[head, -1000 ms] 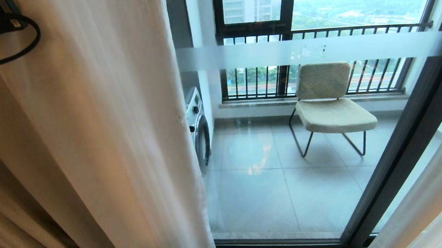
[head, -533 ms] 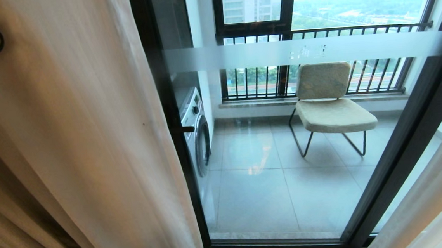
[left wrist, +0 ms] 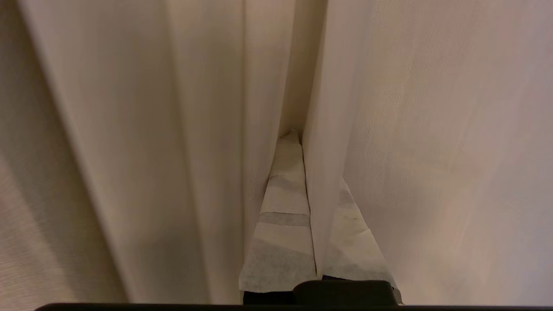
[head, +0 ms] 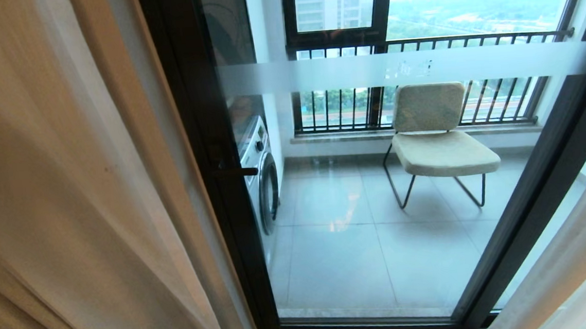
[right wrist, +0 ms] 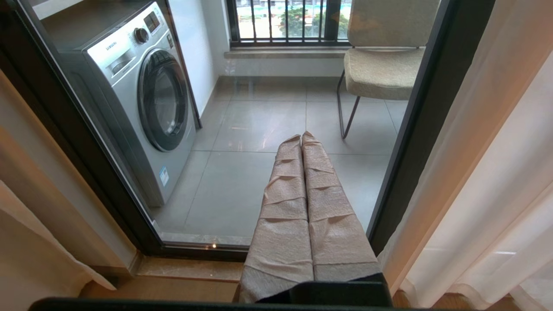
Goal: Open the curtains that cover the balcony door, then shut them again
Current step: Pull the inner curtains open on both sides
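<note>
Left tool (left wrist: 302,142), pinched tight on a curtain (left wrist: 319,194) fold, sits buried among the pleats.

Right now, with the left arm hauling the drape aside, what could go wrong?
The left end effector is shut on a thin fold of the cream drape; it may slip out, or a harder pull may strain the fabric. The drape hides that arm from the head view, and the door handle close by could snag.

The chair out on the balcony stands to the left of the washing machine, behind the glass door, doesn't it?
Not quite. The chair stands to the right of the washing machine, not the left; the head view shows this. Both are behind the glass door, as you say.
</note>
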Motion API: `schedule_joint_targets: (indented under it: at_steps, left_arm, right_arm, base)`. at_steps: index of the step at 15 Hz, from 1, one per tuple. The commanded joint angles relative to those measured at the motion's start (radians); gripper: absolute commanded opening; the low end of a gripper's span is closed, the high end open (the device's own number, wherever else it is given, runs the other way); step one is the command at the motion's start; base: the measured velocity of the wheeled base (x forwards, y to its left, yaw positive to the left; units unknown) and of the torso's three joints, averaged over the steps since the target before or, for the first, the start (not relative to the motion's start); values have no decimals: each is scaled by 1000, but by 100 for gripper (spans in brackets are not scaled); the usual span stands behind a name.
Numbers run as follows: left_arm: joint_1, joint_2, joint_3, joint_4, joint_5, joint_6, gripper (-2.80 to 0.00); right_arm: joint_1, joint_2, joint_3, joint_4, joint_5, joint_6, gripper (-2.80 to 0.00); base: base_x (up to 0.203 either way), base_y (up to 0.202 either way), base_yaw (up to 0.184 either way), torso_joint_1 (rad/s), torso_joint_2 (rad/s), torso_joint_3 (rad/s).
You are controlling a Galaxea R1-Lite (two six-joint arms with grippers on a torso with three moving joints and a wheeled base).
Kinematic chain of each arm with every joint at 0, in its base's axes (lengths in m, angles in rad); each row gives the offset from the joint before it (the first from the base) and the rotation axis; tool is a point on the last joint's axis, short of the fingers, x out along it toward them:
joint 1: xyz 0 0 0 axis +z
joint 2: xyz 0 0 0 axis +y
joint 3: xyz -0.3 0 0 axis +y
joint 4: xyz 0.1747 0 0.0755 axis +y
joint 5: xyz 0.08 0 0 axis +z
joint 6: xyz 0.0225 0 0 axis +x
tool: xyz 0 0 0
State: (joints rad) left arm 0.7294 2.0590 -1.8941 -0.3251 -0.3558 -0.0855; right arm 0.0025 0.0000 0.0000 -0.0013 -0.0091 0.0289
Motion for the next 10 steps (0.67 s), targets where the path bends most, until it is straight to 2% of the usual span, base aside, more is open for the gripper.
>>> schedule_joint_targets:
  at_steps: [1, 4, 10]
  left_arm:
    - [70, 114, -63, -2, -25, -3, -280]
    - [108, 163, -91, -6, -35, -2, -280]
    - [85, 117, -86, -4, -35, -2, -280]
  right_arm:
    - [1, 0, 0, 0, 0, 0, -280]
    - [1, 0, 0, 0, 0, 0, -280]
    - [1, 0, 0, 0, 0, 0, -280]
  base:
    - [0, 0, 0, 0, 0, 0]
    - [0, 0, 0, 0, 0, 0]
    - [0, 0, 0, 0, 0, 0]
